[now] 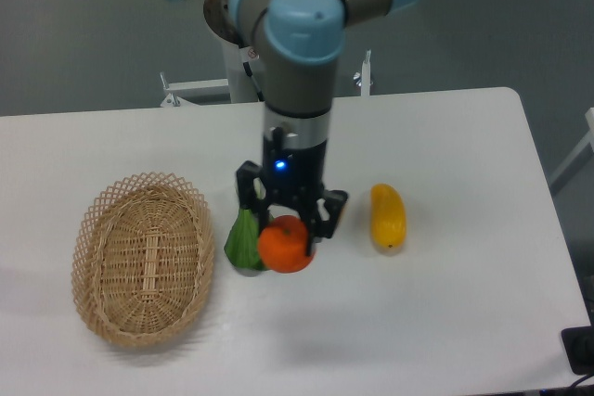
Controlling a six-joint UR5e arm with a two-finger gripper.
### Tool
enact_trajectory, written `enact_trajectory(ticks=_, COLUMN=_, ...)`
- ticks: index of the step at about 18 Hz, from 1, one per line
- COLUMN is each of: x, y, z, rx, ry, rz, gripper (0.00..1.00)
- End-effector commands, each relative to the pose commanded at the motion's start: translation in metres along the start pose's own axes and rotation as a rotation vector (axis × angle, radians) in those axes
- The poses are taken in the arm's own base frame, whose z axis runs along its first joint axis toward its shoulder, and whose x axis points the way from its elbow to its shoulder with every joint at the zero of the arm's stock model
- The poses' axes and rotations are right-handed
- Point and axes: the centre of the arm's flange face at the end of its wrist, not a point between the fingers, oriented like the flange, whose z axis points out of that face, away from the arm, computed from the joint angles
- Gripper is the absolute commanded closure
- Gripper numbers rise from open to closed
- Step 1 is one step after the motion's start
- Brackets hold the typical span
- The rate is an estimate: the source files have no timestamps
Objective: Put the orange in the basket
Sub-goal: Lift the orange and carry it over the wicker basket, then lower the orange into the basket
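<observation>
My gripper (285, 231) is shut on the orange (284, 246), a round bright orange fruit held above the table near its middle. The wicker basket (102, 220) lies at the left of the table, oval and shallow, with nothing inside. The orange hangs to the right of the basket, roughly a hand's width from its near rim, in front of a green leafy vegetable.
A green leafy vegetable (242, 243) lies on the table just right of the basket, partly hidden behind the held orange and gripper. A yellow elongated fruit (387, 217) lies to the right. The robot's base stands behind the table's far edge.
</observation>
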Motion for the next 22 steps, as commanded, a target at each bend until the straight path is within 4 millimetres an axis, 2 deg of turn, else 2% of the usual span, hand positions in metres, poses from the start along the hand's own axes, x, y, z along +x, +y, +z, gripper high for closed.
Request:
enact_trajectory(ticks=1, x=0.01, y=-0.003, z=0.002, rx=-0.012, ry=-0.007, rz=0.007, gripper=0.44)
enact_trajectory(ticks=3, x=0.047, y=-0.011, z=0.023, rx=-0.058, ry=0.001, rz=0.022, gripper=0.44)
enact_trajectory(ticks=7, x=0.1, y=-0.028, z=0.053, rx=-0.097, ry=-0.019, rz=0.023, gripper=0.45)
enact_trajectory(ticks=10, x=0.134, y=-0.032, z=0.096, rx=-0.156, ry=-0.036, rz=0.037, gripper=0.45)
enact_trajectory(ticks=12, x=0.138, y=-0.031, z=0.11, rx=-0.175, ry=-0.039, rz=0.03, gripper=0.45)
enact_trajectory(ticks=14, x=0.147, y=-0.028, z=0.136, rx=-0.206, ry=-0.031, rz=0.045, gripper=0.45)
enact_trajectory(ticks=15, x=0.15, y=-0.029, z=0.141, rx=-0.211, ry=-0.026, rz=0.051, gripper=0.45)
enact_trajectory(ticks=22, x=0.162, y=-0.027, z=0.16, rx=-0.236, ry=-0.011, rz=0.068, gripper=0.45)
